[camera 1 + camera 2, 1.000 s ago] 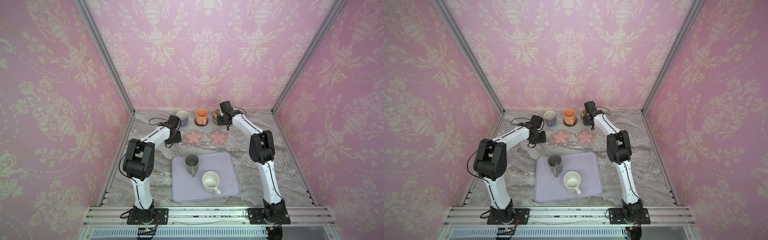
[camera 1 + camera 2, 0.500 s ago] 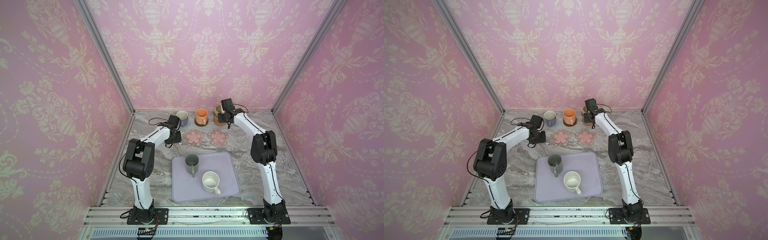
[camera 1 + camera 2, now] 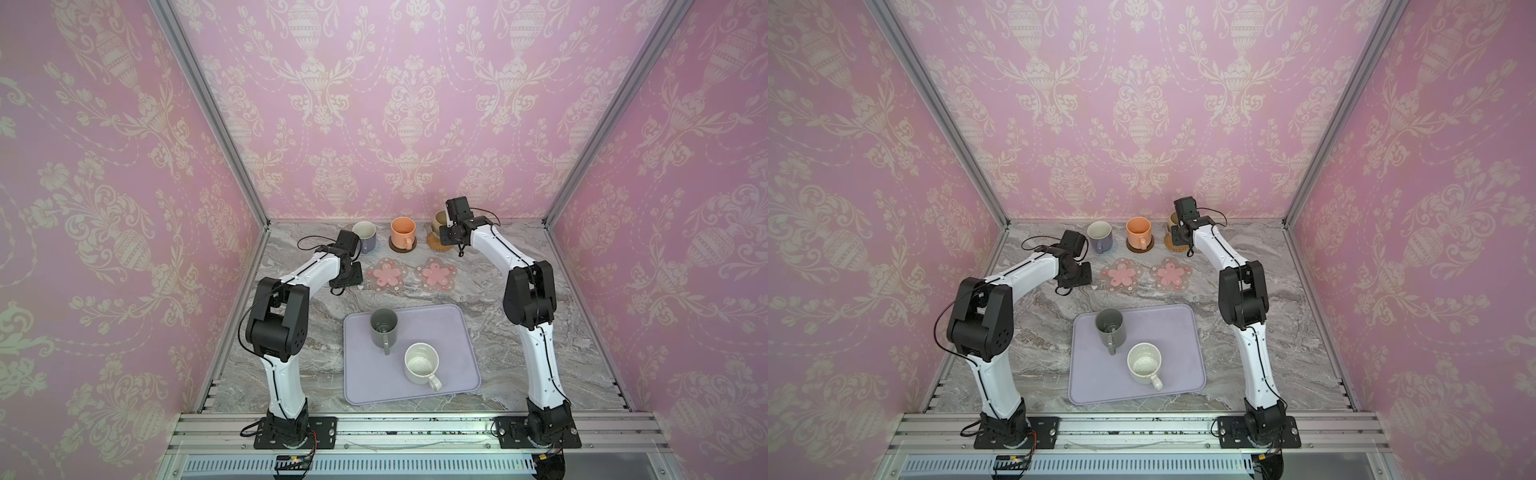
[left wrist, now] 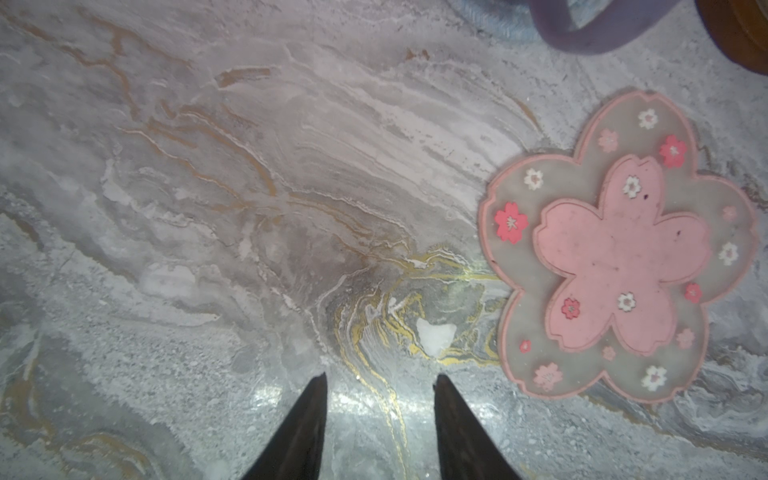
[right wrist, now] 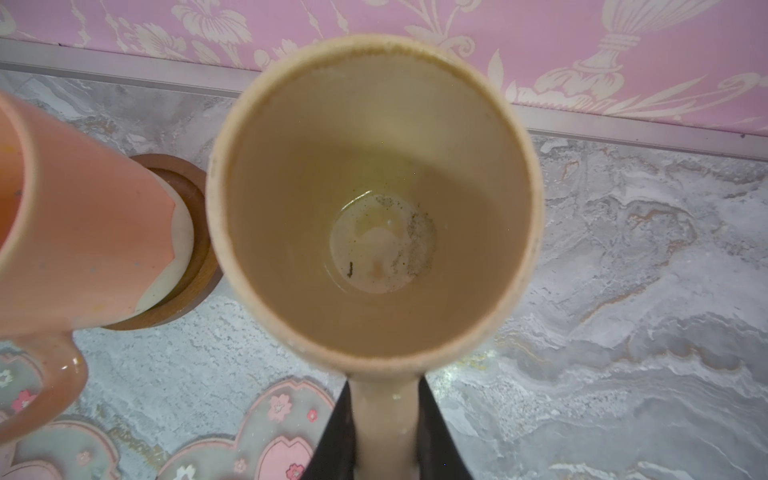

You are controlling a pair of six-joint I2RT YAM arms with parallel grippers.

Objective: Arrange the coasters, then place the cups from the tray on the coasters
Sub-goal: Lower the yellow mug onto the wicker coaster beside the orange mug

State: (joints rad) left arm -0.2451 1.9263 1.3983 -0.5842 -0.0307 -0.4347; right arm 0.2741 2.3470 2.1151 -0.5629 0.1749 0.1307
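Right wrist view: right claw (image 5: 384, 419) clenched on the handle of the rounded beige ceramic mug (image 5: 374, 199).
Left wrist view: left claw (image 4: 379, 384) released, empty; translucent pink flower-shaped coaster (image 4: 615, 257) just beside.

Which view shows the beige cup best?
The right wrist view: the beige cup fills it, showing rim, inside and the handle clamped by the right gripper. In both top views the right arm hides most of the cup. The left wrist view misses it.

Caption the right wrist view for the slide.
Right gripper shut on the handle of the beige cup, beside the orange cup on its brown coaster.
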